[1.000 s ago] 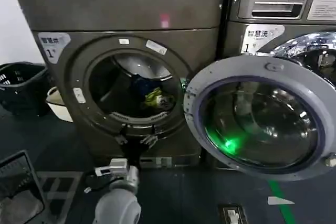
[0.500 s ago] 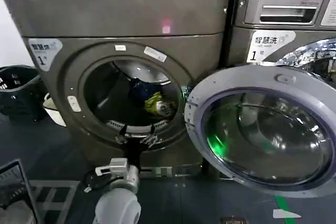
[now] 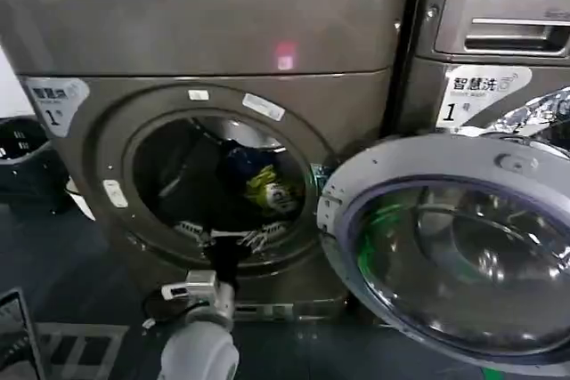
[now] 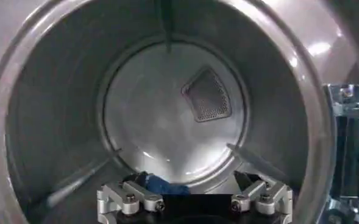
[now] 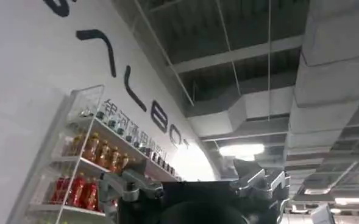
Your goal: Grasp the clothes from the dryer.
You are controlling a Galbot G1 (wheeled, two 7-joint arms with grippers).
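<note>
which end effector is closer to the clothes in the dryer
Left. The left end effector is open at the lower lip of the dryer opening, just short of the clothes. The right end effector points up at the ceiling, away from the drum.

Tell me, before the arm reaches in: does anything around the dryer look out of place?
Nothing stands out. The dryer door is swung fully open, the clothes lie inside the drum, and the left gripper, jaws open, sits at the mouth.

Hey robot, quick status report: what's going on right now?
Left tool open at dryer mouth. Clothes inside drum, ungrasped. Right tool raised, open. Door open.
</note>
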